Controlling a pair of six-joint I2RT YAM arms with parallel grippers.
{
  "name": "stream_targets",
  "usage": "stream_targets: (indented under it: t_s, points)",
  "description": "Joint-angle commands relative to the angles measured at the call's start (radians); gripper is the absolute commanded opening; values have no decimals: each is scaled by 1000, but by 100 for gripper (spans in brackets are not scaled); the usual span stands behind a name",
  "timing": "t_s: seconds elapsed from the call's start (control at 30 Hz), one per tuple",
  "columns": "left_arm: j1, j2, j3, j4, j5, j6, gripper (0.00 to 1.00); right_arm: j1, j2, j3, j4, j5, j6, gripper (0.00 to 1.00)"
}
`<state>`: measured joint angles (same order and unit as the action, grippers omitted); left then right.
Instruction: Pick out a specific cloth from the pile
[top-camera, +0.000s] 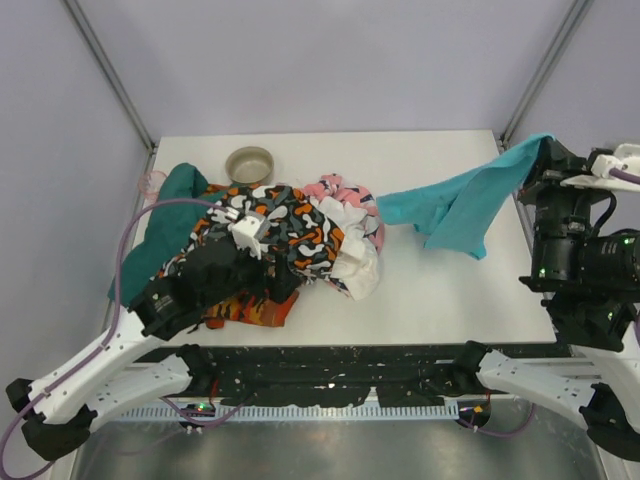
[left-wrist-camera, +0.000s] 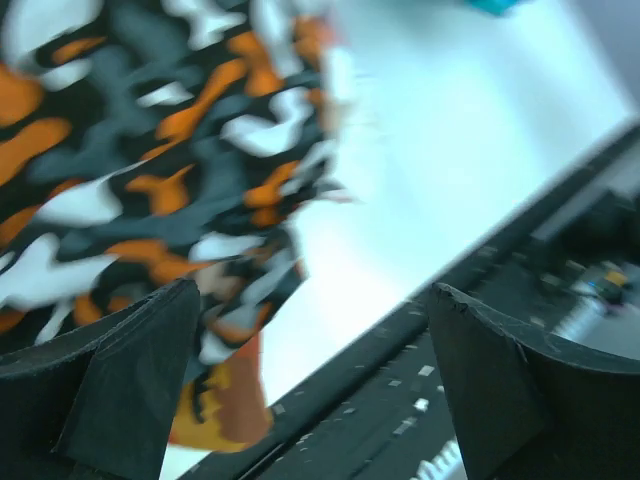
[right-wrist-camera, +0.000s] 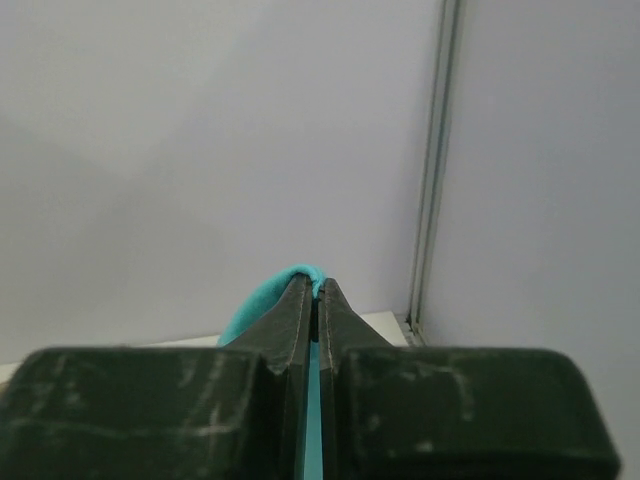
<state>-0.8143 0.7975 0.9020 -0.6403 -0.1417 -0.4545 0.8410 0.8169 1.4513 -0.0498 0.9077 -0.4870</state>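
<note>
The bright turquoise cloth (top-camera: 462, 205) hangs stretched from my right gripper (top-camera: 541, 152) at the table's far right down toward the pile (top-camera: 290, 240), its low end near the pink-patterned cloth (top-camera: 340, 190). The right gripper (right-wrist-camera: 315, 285) is shut on a fold of the cloth (right-wrist-camera: 262, 298). My left gripper (top-camera: 240, 262) is open over the orange-black-white blotch cloth (left-wrist-camera: 150, 170); its fingers (left-wrist-camera: 130, 370) stand wide apart with nothing between them.
A dark teal-green cloth (top-camera: 165, 225) lies at the pile's left. A white cloth (top-camera: 357, 262) sits at its right side. A small round bowl (top-camera: 250, 163) stands behind the pile. The black front rail (left-wrist-camera: 420, 390) runs below the left gripper.
</note>
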Motion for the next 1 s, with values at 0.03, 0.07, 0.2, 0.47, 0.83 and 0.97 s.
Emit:
stream_targets:
  t_s: [0.03,0.07,0.2,0.47,0.83,0.97]
  points:
    - [-85,-58,-31,278,375,47,99,-14,-87,-173,199,204,-55,5]
    - [-86,-49,-29,280,384,42,100,-13,-110,-207,193,214,-45,5]
    - [-92,-8,-31,278,383,17,100,-14,-154,-282,124,224,31,5]
    - [-94,-10,-74,274,292,-19,100,-71,-165,-563,-60,355,362,5]
    - [-94,-102,-61,56,-44,-108,100,-210,-131,-872,-443,-161,1081,82]
    - [-94,-152,-55,13,-96,-130,100,-210,-226,-749,-525,-162,1108,95]
